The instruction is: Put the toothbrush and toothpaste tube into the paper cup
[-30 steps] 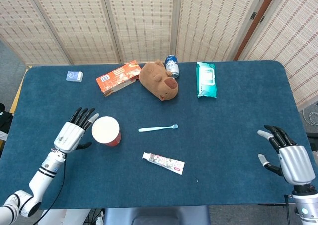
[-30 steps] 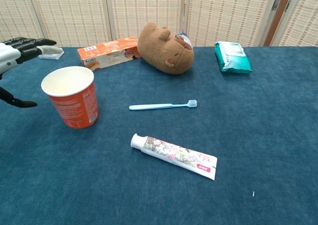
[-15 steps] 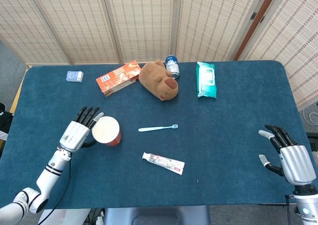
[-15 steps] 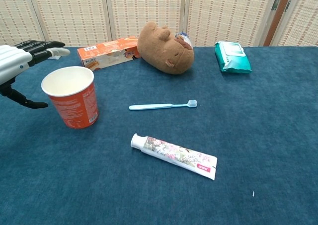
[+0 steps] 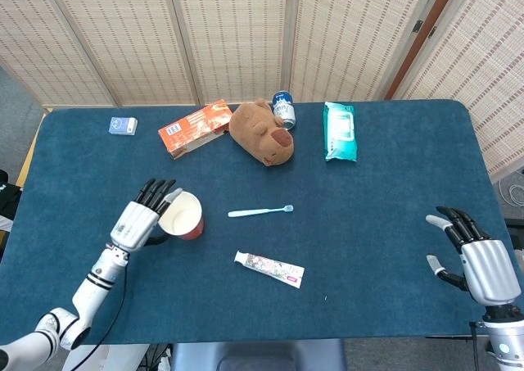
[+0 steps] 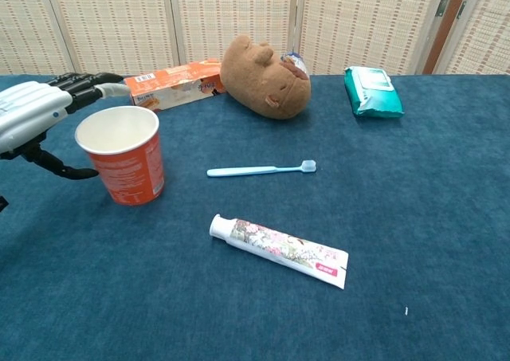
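Cup [image 6: 123,155]: upright at desk [image 5: 368,191] left, cupped by spread left hand [image 5: 141,221], grasp step likely; toothbrush [image 5: 259,212], toothpaste [image 5: 269,269] lie nearby, next needing pickup by idle, spread right hand [image 5: 475,256].

Head view: paper cup [image 5: 183,216] at centre-left of the table [image 5: 385,223], upright, with the left hand [image 5: 141,223] against its left side; toothbrush [image 5: 260,211] lies lengthwise just right of the cup, and toothpaste tube [image 5: 269,269] lies below the toothbrush, nearer the bottom edge. Along the upper part of the frame, left to right: small card box [image 5: 123,125], carton [image 5: 195,128], plush toy [image 5: 262,133] with a can [image 5: 283,109] behind it, wipes pack [image 5: 339,131]. Right hand [image 5: 479,260] sits at the lower right edge, well apart from everything else.
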{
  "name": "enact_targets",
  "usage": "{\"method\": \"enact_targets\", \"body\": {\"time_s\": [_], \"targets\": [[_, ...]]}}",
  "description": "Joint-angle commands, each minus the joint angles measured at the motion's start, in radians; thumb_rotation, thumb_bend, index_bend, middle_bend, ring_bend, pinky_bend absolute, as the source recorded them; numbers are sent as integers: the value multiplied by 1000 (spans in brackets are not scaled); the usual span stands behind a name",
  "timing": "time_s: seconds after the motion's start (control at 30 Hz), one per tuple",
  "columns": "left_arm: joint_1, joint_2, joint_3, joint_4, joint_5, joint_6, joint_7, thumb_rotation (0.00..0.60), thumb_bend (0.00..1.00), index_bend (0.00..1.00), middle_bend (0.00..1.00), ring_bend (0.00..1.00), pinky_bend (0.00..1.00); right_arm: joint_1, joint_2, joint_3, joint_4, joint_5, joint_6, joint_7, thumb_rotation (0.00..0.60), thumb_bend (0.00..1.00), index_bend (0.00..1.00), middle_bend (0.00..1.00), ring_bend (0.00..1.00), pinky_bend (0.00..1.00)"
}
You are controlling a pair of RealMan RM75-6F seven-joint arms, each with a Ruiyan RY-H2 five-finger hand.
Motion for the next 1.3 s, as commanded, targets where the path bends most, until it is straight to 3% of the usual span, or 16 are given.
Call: {"method": "enact_targets", "body": {"time_s": [0.03, 0.53, 0.83, 1.3], "targets": [[-5, -7, 2, -1, 1, -1, 1, 600, 0, 0, 0, 0, 0, 0, -1, 0, 1, 0, -1, 2, 600, 232, 271, 190, 155, 475], [-25, -48, 14, -3, 6, -6, 11, 600, 0, 0, 0, 0, 0, -4, -3, -3, 14, -2, 5, 20, 600, 232, 271, 190, 155, 475], [6, -3, 34, -7, 10, 28, 41, 600, 0, 0, 0, 0, 0, -11, 0, -2, 26, -5, 21, 46, 600, 232, 271, 190, 155, 474], [-16, -29, 16, 98, -7, 14, 49, 600, 0, 0, 0, 0, 0, -8, -3, -3, 25, -7, 16, 40, 600, 232, 271, 190, 155, 474]]}}
